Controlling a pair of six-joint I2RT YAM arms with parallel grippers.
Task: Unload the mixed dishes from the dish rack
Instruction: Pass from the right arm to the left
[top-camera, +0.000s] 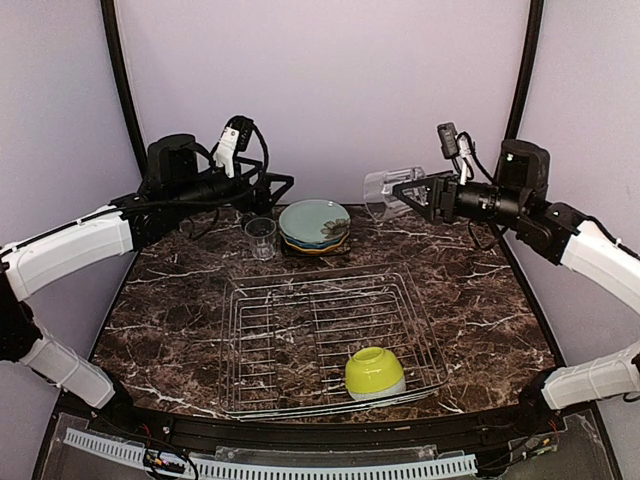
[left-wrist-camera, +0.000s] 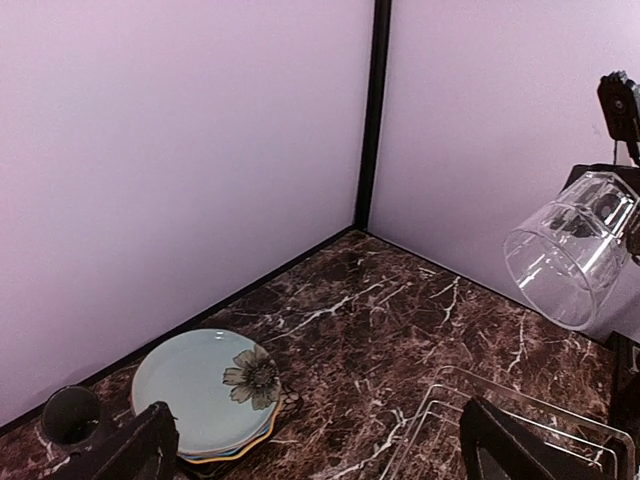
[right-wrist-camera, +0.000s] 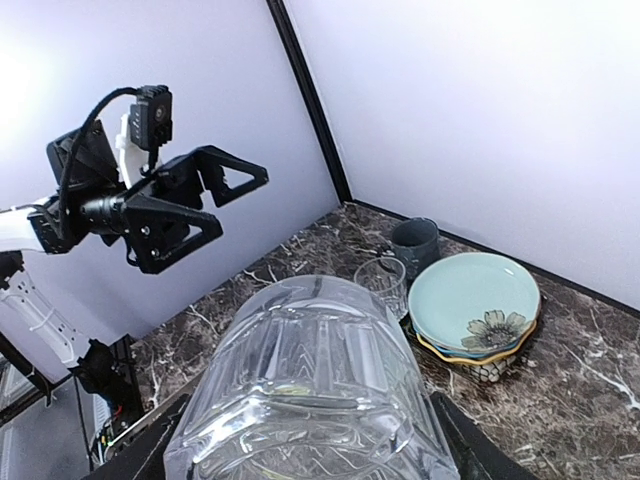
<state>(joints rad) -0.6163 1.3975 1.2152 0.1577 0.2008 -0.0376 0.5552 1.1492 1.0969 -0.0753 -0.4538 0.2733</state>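
Glass (top-camera: 385, 192) hangs pinched in our right fingers (top-camera: 414, 190) above the far right of the bench (top-camera: 480, 300); our left fingers (right-wrist-camera: 228, 172) are spread wide. The lime-green bowl (top-camera: 375, 372) sits in the near-right corner of the dish rack (top-camera: 330, 271).

Lower plates (right-wrist-camera: 462, 354) beneath the teal plate (right-wrist-camera: 465, 295) — only thin rims visible

The left arm (top-camera: 70, 250) and right arm (top-camera: 600, 255) pair white shell segments with black joints, black cables (top-camera: 263, 140) looping over what seems a white-bracketed wrist camera (top-camera: 233, 140), and the left gripper (right-wrist-camera: 245, 201) has black, skeletal triangular fingers (right-wrist-camera: 235, 178).
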